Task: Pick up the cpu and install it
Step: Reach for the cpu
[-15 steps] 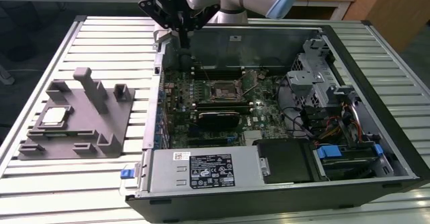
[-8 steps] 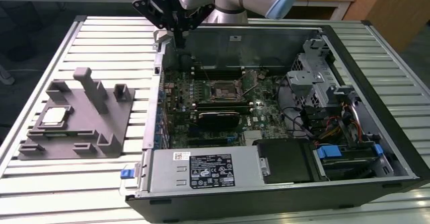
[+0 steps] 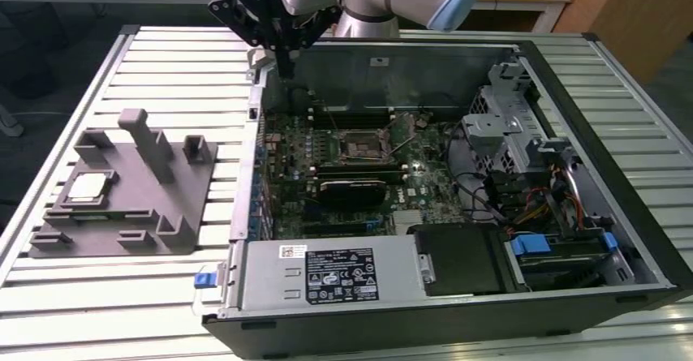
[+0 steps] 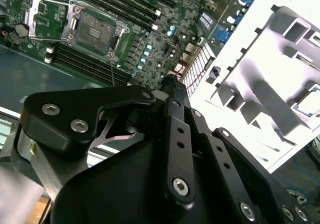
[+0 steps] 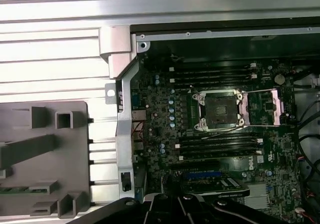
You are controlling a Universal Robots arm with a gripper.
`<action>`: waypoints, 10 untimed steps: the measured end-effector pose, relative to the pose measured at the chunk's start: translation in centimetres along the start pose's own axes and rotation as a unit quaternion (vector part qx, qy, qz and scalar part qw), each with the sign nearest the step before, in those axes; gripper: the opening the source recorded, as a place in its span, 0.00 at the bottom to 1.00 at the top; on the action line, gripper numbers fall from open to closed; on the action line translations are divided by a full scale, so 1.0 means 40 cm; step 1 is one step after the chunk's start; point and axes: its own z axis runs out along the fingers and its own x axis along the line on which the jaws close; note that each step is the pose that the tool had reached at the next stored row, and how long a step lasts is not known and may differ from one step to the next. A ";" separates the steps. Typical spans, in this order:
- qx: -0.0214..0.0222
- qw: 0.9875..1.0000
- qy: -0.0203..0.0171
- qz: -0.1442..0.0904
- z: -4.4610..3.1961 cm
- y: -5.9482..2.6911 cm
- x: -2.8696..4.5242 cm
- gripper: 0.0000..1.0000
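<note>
Over the computer case (image 3: 433, 73) wall hangs my claw (image 3: 286, 62), fingers seemingly pinched together on nothing. Well away from it, the cpu (image 3: 89, 186) lies on the grey fixture (image 3: 184, 207); the open socket (image 3: 361, 143) sits nearer.

- A slatted metal table (image 3: 65, 296) carries everything.
- A grey plastic fixture (image 3: 178, 203) sits on the exterior view's left, just beside the case.
- An open computer case (image 3: 433, 333) lies on its side toward the exterior view's right.
- Inside it, a green motherboard (image 3: 428, 174) lies flat, with a silver power supply (image 3: 324, 276) at the near end.
</note>
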 end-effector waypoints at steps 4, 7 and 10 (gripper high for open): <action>0.000 1.000 0.000 0.000 0.000 -0.001 0.008 0.11; 0.000 1.000 0.000 0.000 0.000 -0.001 0.016 0.11; 0.000 1.000 0.000 0.000 -0.001 -0.002 0.029 0.11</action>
